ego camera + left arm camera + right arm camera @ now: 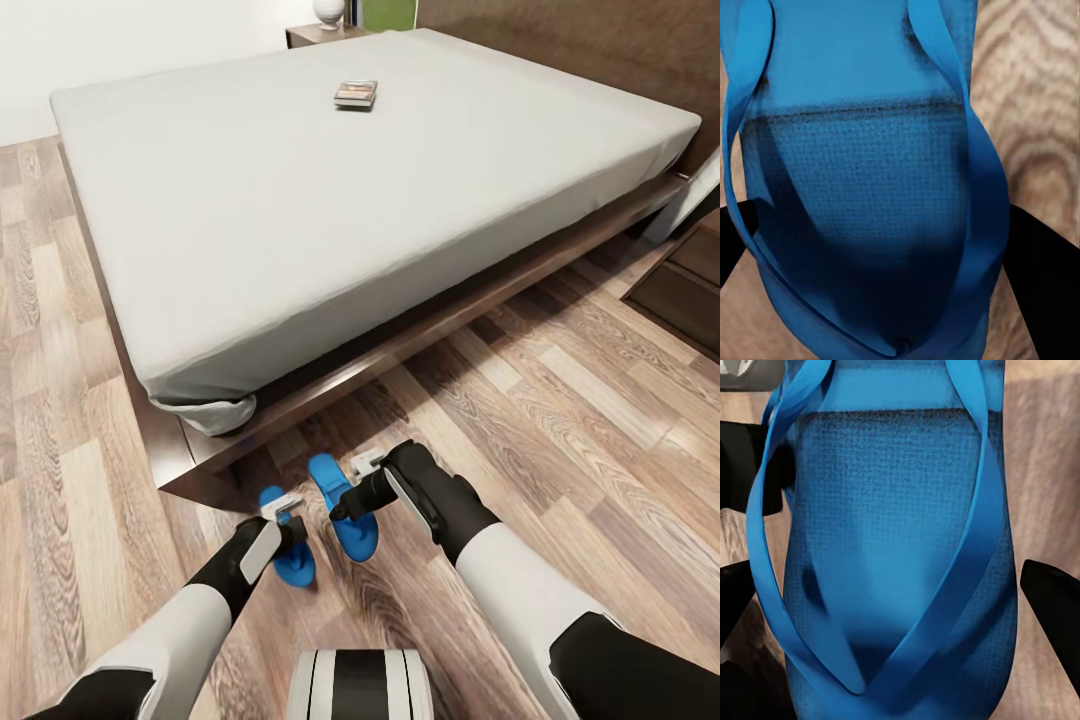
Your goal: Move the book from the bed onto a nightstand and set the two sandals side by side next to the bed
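Note:
Two bright blue sandals lie on the wood floor close to the bed's near corner. My left gripper (pixel 293 530) hangs low over the left sandal (pixel 296 566), and its black fingers (pixel 1044 289) stand apart on either side of that sandal (pixel 870 195). Over the right sandal (pixel 358 532) my right gripper (pixel 345 508) is open too, its fingers (pixel 1054 600) straddling the sandal (pixel 892 547). The book (pixel 355 95) rests on the white mattress of the bed (pixel 300 220), far back. One nightstand (pixel 312 36) shows beyond the bed, another nightstand (pixel 688 290) at the right edge.
A white vase (pixel 329 12) stands on the far nightstand. The bed's dark wooden frame (pixel 420 335) juts out just beyond the sandals. Open wood floor (pixel 560 420) stretches to the right and along the bed's left side.

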Available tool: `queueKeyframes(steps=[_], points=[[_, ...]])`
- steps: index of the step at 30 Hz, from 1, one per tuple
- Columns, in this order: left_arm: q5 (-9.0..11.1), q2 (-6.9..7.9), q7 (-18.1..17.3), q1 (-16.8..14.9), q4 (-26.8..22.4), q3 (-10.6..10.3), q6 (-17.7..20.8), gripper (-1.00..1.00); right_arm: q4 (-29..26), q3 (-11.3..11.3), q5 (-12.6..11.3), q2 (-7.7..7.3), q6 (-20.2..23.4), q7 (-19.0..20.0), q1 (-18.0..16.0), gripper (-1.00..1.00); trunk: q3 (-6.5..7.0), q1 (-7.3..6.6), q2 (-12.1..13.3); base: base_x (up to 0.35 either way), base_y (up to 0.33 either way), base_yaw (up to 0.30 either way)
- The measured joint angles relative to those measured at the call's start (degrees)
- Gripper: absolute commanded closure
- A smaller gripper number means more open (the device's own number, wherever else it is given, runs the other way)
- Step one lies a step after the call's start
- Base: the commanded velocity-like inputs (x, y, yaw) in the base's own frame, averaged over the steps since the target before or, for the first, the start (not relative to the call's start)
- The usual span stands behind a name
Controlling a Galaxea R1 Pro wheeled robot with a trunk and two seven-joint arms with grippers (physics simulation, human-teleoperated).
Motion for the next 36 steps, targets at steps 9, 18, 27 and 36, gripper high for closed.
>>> queueKeyframes(steps=[9, 18, 27, 36], points=[[-0.2, 0.04, 0.1, 0.2, 0.2, 0.4, -3.5, -1.0, 0.0, 0.0, -0.1, 0.0, 0.0, 0.0, 0.0, 1.0, 0.0, 0.0, 0.0, 0.0, 0.0, 0.0], [0.0, 0.12, -0.1, 5.9, -7.9, 0.1, -2.5, -1.0, -0.2, 0.0, -0.1, -0.07, -0.9, -0.4, 0.4, 1.0, 0.0, 0.0, 0.0, 0.0, 0.0, 0.0], [-0.3, 2.38, 1.4, 25.2, -37.4, 0.4, 8.1, -1.0, 0.4, 0.1, -0.1, -0.72, -4.0, -0.7, 0.6, 1.0, 0.0, 0.0, 0.0, 0.0, 0.0, 0.166], [-0.1, 3.44, 1.5, 27.6, -42.7, 3.8, 13.9, -1.0, 0.7, -0.6, 0.0, -1.12, -4.4, -0.9, 0.6, 1.0, -0.68, 0.08, 0.0, 0.0, 0.0, 0.25]])
